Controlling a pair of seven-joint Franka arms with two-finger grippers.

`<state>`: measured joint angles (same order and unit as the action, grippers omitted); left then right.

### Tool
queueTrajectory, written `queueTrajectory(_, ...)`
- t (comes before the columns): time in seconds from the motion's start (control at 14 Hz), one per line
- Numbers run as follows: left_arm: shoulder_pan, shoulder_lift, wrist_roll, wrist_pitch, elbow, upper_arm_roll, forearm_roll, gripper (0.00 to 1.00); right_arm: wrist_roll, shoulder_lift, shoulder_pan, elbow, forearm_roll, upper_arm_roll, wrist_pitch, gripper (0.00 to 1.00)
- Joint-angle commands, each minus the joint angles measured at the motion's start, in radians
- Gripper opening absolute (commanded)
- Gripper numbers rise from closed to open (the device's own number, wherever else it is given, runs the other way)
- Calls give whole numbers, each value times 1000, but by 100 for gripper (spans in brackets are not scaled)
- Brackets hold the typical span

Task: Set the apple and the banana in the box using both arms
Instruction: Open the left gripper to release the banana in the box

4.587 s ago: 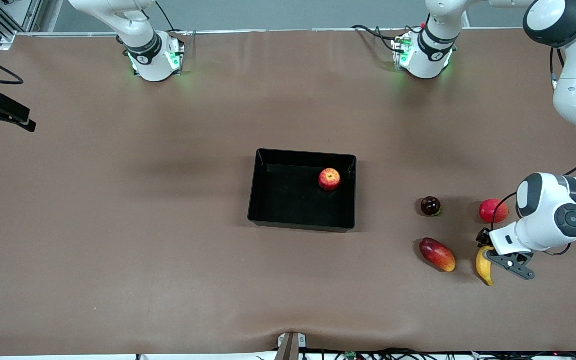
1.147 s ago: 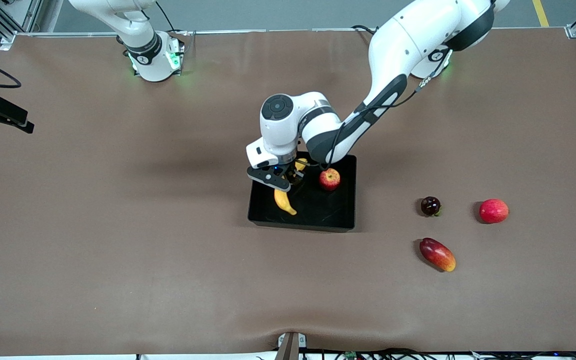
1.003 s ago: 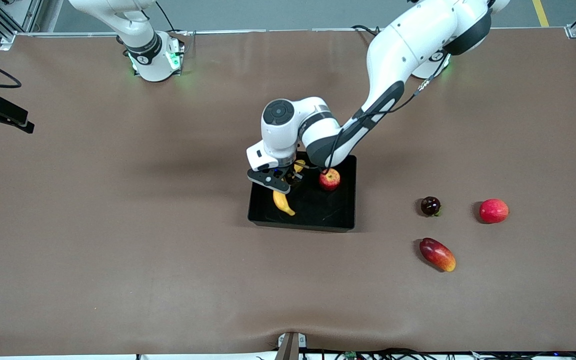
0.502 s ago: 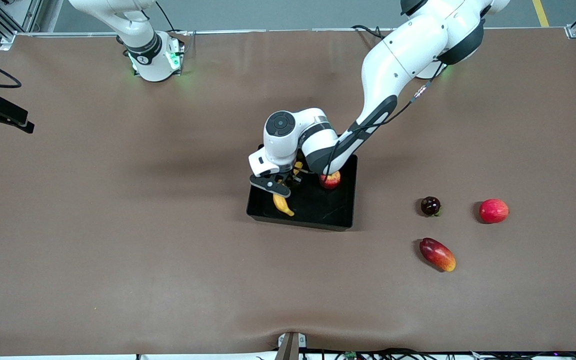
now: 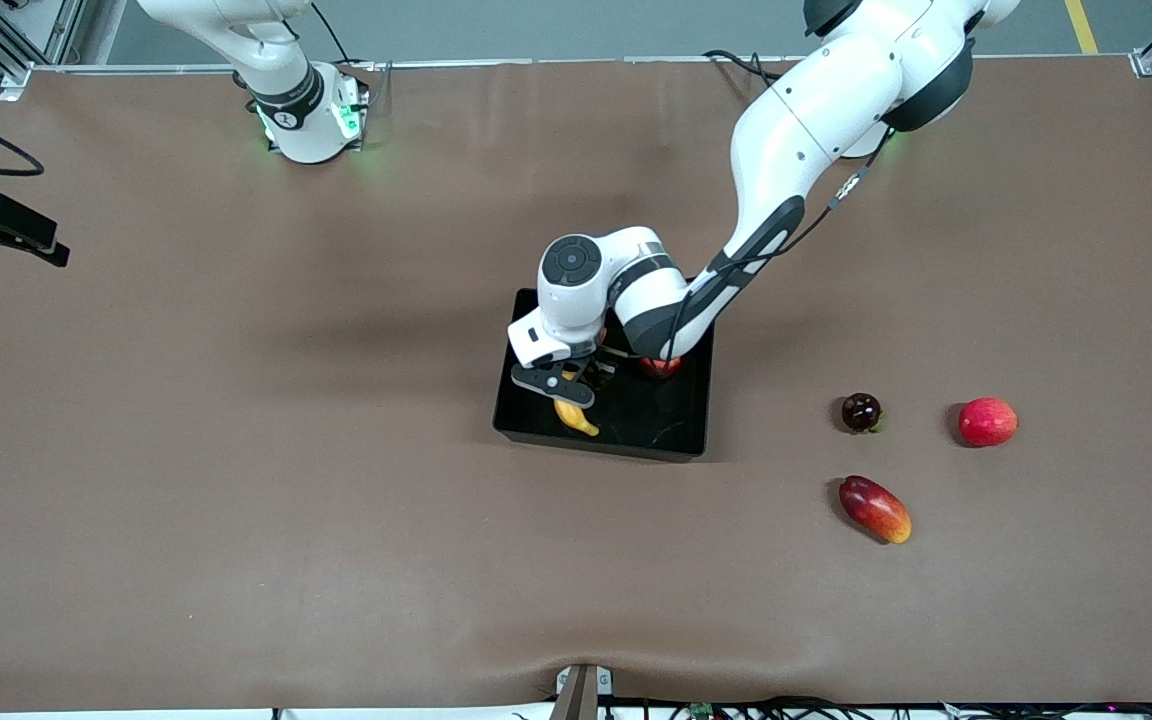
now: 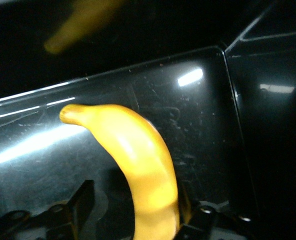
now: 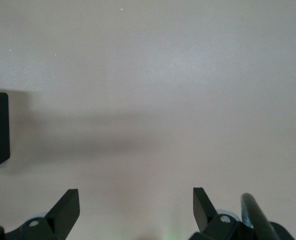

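The black box (image 5: 681,425) sits mid-table. My left gripper (image 5: 577,383) is down inside it, at the end toward the right arm. The yellow banana (image 5: 574,417) lies low in the box between its fingers. In the left wrist view the banana (image 6: 142,165) runs out over the glossy box floor (image 6: 203,125). One finger (image 6: 82,197) stands clear of it with a gap, so the left gripper (image 6: 137,202) is open. The apple (image 5: 658,367) is in the box, mostly hidden under the left wrist. My right gripper (image 7: 136,197) waits open over bare table.
Three other fruits lie toward the left arm's end: a dark round one (image 5: 861,411), a pinkish-red round one (image 5: 987,421), and a red-orange mango-like one (image 5: 874,509) nearer the front camera. My right gripper (image 5: 1,228) juts in at the right arm's end.
The left gripper moved across into the box with the banana, and its fingers parted from the fruit. Its wrist now covers most of the apple. The right arm has not moved.
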<state>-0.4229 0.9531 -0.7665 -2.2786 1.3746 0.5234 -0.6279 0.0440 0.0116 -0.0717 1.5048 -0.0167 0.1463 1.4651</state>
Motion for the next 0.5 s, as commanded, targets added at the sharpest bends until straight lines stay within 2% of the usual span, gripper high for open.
queueTrajectory(0.0,-2,-39,-16,7,-5,3,6,100,1,-8,9,3,17,-13,-3,100)
queueTrajectory(0.22,21,-108,-8,80,-5,7,66,100,1,-8,9,3,17,-13,-3,100)
queueTrajectory(0.43,114,-206,-7,158,-5,62,173,100,1,-8,10,2,17,-13,-3,100)
